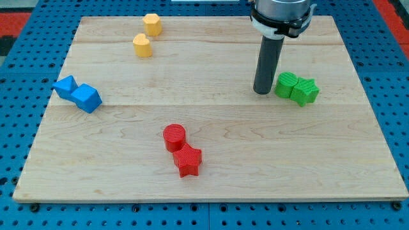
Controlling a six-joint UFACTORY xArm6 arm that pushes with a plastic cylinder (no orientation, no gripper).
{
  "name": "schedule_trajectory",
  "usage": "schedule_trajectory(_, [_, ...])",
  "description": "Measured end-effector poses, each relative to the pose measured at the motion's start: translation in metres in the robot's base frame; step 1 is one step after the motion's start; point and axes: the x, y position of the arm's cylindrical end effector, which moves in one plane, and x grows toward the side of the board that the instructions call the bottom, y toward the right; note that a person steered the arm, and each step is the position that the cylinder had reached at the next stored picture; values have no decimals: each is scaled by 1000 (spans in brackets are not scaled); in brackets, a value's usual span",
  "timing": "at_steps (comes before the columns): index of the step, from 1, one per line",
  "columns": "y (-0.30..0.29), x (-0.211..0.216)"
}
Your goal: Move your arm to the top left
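My tip [262, 91] rests on the wooden board [211, 172] at the view's right, just left of the green cylinder [286, 84], which touches a green star [305, 91]. The dark rod rises from the tip to the arm's mount at the view's top. At the view's top left stand a yellow hexagon block [152, 24] and a yellow rounded block [142, 46], far from my tip. Two blue blocks [65, 86] [86, 98] touch each other at the view's left edge.
A red cylinder [174, 137] and a red star [188, 160] touch each other at the view's bottom centre. A blue pegboard [19, 115] surrounds the board on all sides.
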Motion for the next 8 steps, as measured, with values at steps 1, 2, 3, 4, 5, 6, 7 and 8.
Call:
schedule_trajectory(1, [0,-3])
schedule_trajectory(2, [1,-3])
schedule_trajectory(3, [1,-2])
schedule_trajectory(4, [1,-2])
schedule_trajectory(5, [-2,1])
schedule_trajectory(6, [-62,5])
schedule_trajectory(7, [-151,-17])
schedule_trajectory(8, [-221,-53])
